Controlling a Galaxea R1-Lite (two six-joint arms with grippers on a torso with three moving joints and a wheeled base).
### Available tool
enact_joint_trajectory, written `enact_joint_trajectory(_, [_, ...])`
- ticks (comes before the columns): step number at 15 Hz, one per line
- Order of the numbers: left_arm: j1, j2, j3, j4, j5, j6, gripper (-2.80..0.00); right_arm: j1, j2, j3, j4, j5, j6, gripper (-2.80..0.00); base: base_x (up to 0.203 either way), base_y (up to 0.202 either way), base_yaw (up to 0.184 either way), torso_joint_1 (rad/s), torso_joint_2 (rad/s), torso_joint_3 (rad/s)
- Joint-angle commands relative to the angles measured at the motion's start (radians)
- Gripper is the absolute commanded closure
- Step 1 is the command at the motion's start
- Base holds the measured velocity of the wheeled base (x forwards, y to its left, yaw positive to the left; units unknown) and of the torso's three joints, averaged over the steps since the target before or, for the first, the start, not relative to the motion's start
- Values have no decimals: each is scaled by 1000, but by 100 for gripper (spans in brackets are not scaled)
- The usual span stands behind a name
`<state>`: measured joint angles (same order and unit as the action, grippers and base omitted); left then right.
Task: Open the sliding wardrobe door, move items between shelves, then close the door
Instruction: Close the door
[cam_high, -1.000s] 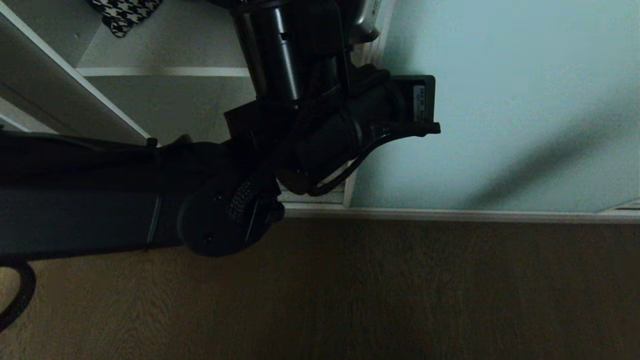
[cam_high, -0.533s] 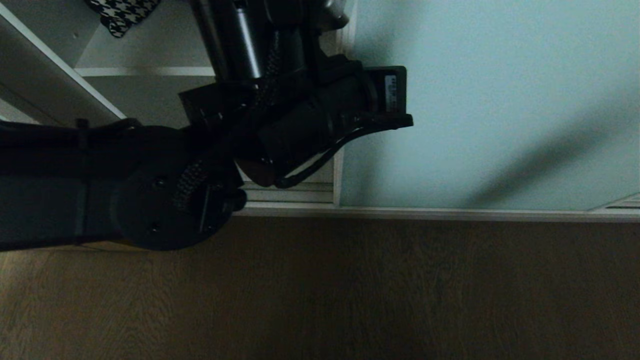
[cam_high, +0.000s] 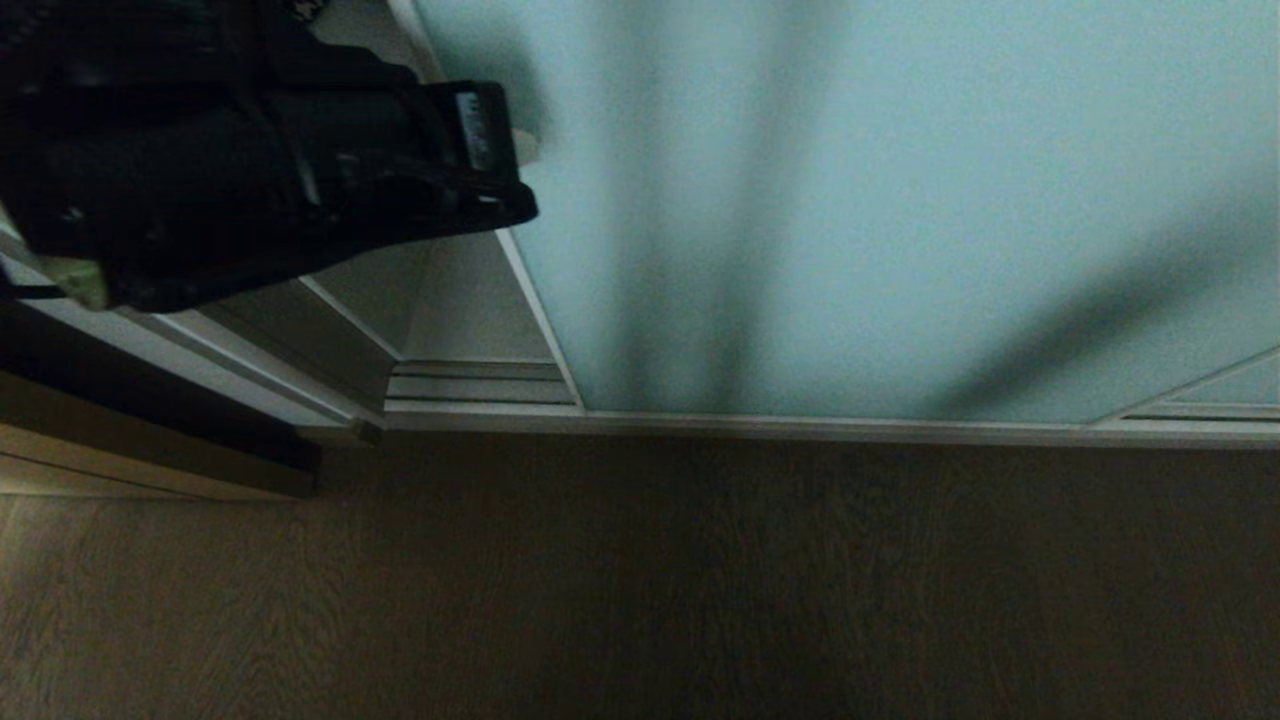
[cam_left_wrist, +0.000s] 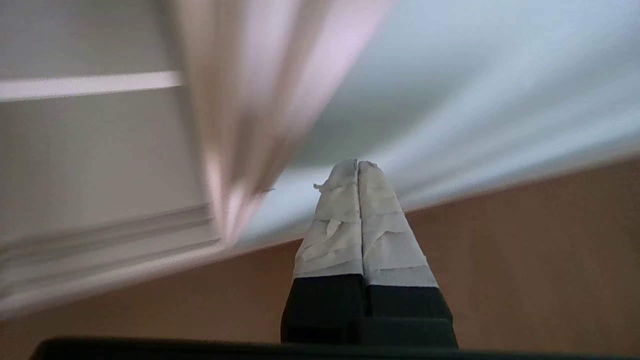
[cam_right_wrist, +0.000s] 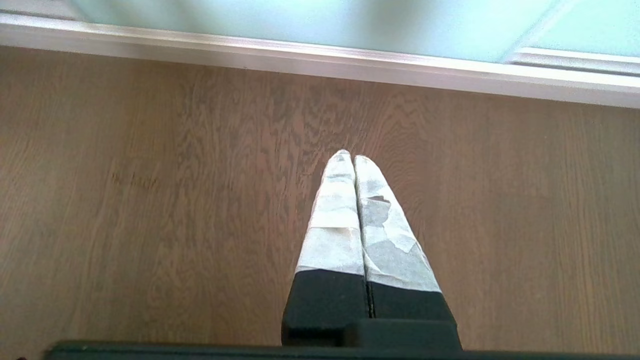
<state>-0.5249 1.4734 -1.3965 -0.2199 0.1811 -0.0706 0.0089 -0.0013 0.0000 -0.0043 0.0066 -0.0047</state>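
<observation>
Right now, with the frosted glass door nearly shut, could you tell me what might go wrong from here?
1. The left gripper, fingers pressed shut and empty, sits at the leading edge of the frosted pale blue-green sliding wardrobe door; it could get pinched in the narrow gap left beside the grey-white wardrobe side panel.
2. Only fingertips meet the slim frame, so they may slip off.
3. The door may stop short, leaving the bottom track exposed.

My head view is dim, with long shadows across the glass door (cam_high: 850, 200); my left wrist view is streaked with blur.
</observation>
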Motion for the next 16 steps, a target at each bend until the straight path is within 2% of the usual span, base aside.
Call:
enact_joint_trajectory(1, [8,-171,4,-225,-27,0,0,0,-2,0,0,0,0,0,0,0,0,0,0,0])
enact_joint_trajectory(4, [6,-294,1,-81,-57,3,0,0,-2,0,0,0,0,0,0,0,0,0,0,0])
enact_joint_trajectory(6, [2,-362,36,15,-116,5,0,0,-3,0,0,1,0,0,0,0,0,0,0,0])
enact_joint_trajectory(7, [0,-370,56,34,-148,6,0,0,-3,0,0,1,0,0,0,0,0,0,0,0])
enact_joint_trajectory(13, [-1,-418,89,48,-173,3,0,0,-3,0,0,1,0,0,0,0,0,0,0,0])
enact_joint_trajectory(16, [1,-452,131,144,-169,3,0,0,-3,0,0,1,0,0,0,0,0,0,0,0])
